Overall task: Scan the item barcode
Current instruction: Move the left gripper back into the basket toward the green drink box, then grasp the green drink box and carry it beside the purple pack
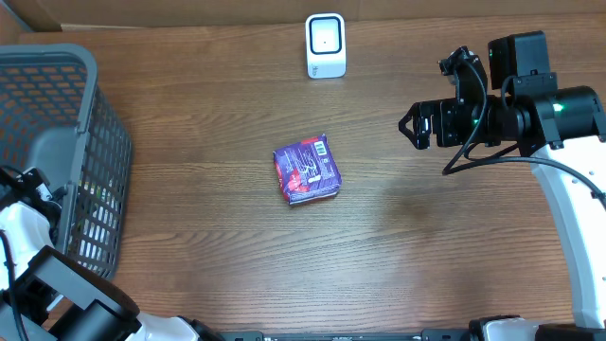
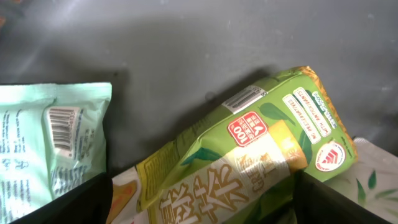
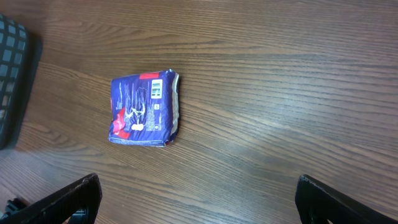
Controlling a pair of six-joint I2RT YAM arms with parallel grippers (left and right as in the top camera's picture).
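A purple packet (image 1: 306,170) lies flat on the wooden table's middle, its small white barcode label facing up (image 3: 155,90). My right gripper (image 1: 409,126) hovers open to the packet's right, well apart from it; in the right wrist view its fingers (image 3: 199,199) frame bare wood below the packet (image 3: 144,109). A white scanner (image 1: 325,45) stands at the table's far edge. My left gripper (image 2: 202,199) is down inside the grey basket (image 1: 85,76), jaws wide, with a green tea packet (image 2: 249,149) lying between the two fingers; its barcode (image 2: 244,98) faces up.
Inside the basket a mint-green packet (image 2: 50,143) with a barcode lies left of the tea packet, and a white leaf-printed packet (image 2: 373,180) lies at the right. The basket's corner (image 3: 12,74) shows at the left of the right wrist view.
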